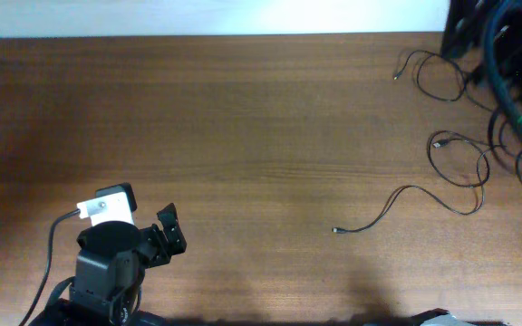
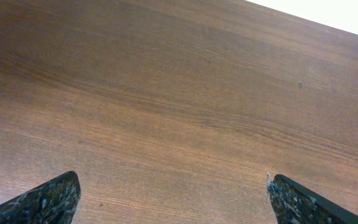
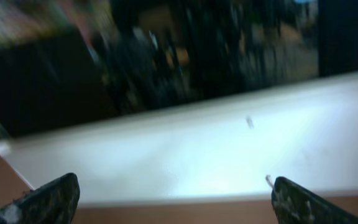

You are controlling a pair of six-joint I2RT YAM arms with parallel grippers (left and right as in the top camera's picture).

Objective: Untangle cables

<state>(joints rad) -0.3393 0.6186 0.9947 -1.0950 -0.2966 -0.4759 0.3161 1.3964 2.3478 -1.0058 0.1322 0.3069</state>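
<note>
the right wrist view is smeared with blur: a pale strip with dark clutter beyond it, nothing nameable. overhead, the right arm is cut off at the top right corner. the right tool (image 3: 169, 183) has its fingers wide apart, gripping nothing. the left tool (image 1: 170, 234) sits at the counter's (image 1: 198, 118) near left, aimed down at the wood, fingers spread with nothing between them. the cables (image 1: 413, 188) lie far right — three thin black cords, one stretched out, one looped, one running beneath the raised right arm at the corner.
</note>
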